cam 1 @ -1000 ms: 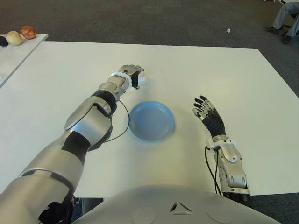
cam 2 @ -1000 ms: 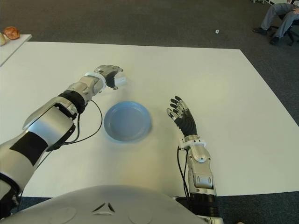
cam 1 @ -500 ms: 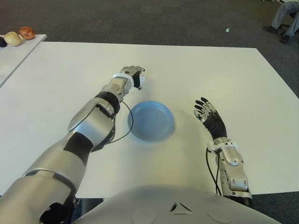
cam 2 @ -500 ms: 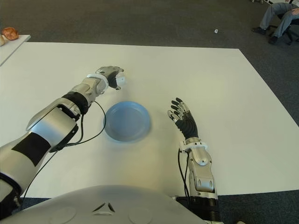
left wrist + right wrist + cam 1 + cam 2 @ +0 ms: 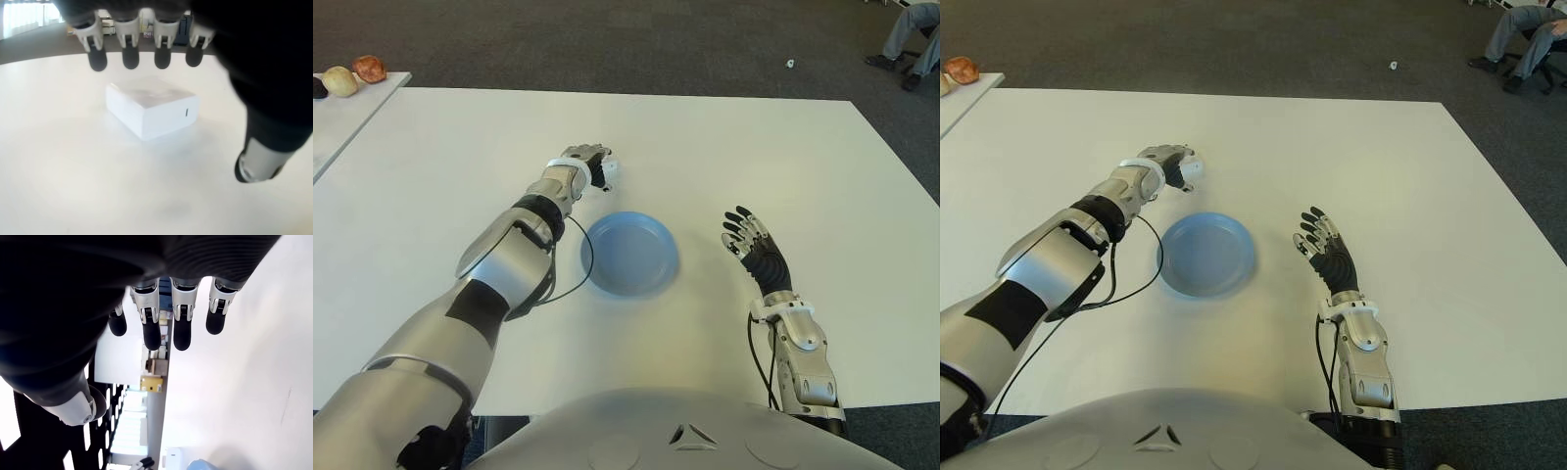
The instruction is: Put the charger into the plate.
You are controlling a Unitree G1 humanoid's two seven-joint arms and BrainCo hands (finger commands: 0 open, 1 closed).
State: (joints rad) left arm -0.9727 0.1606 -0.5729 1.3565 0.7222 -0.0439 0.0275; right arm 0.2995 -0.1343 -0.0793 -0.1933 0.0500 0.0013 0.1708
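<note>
Left robot hand (image 5: 586,162): reached over the middle of the white bench (image 5: 783,157), fingers (image 5: 129,56) open just left of the charger, thumb to one side, nothing gripped. Charger (image 5: 152,108): small white block, lying flat on the bench in front of that hand's open palm, just beyond the plate's far left rim. Plate (image 5: 629,254): blue, round, centre of bench. Right robot hand (image 5: 754,245): right of the plate, well apart, fingers spread, holding nothing.
</note>
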